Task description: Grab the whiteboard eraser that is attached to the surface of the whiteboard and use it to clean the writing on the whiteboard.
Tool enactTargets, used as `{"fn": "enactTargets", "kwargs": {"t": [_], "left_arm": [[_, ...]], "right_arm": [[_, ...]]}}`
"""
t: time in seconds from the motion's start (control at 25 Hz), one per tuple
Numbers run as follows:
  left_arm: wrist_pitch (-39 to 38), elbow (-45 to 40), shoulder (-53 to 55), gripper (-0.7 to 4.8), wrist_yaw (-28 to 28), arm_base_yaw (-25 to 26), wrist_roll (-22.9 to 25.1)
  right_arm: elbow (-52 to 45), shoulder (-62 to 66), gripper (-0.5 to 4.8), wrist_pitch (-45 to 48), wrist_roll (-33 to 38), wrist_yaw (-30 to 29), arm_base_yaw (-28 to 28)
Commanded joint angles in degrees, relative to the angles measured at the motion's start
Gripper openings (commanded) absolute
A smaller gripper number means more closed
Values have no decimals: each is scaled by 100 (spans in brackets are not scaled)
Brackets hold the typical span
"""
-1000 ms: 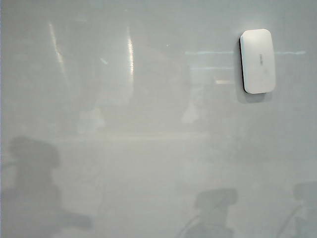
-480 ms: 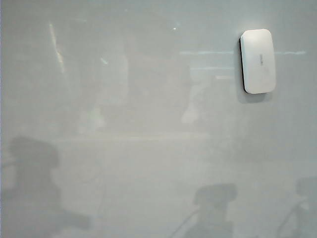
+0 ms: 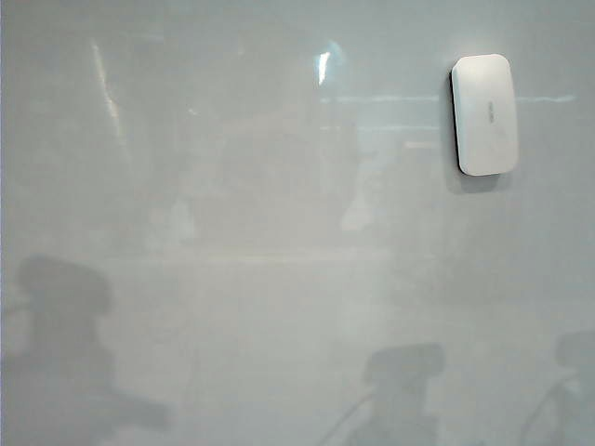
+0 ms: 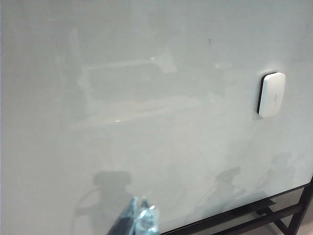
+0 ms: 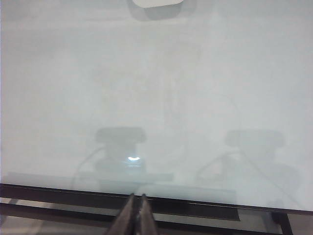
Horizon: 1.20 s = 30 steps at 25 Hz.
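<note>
A small white plastic whiteboard eraser (image 3: 483, 113), oblong with rounded corners, is seen attached upright near the upper right of the large glossy pale grey whiteboard (image 3: 279, 279). No writing is visible in any view; it may have been wiped already. The right gripper (image 5: 136, 211), fingers pressed together and empty, is held low by the board's bottom edge, well below the eraser. The left gripper (image 4: 139, 219) appears closed too. The right jaws should be opened before the eraser's long sides are approached squarely.
</note>
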Motion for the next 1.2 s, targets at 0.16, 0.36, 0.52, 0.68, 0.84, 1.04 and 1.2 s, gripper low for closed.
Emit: {"fn": "enactTargets", "kwargs": {"t": [0.16,0.36,0.52,0.68,0.84,1.04,1.2], "left_arm": [[144,4,4,-5,-15,-2,90],[796,-1016,4,-5,-133,-2,286],[2312,-2245,4,-5,-120,-2,170],[3960,-3467,2,-5,-170,-2,-136],[5821,-5053,-181,-5,-732,-2,-219],[6502,-6275,-177,-5,-1569,-2,-304],[6564,-6970,-177,-5,-1554,-2,-356]], "right_arm": [[9,0,-8,50,17,9,4],[9,0,-8,50,17,9,4],[9,0,-8,50,17,9,4],[9,0,-8,50,17,9,4],[9,0,-8,50,17,9,4],[9,-4,-8,50,17,9,4],[9,-4,-8,50,17,9,4]]}}
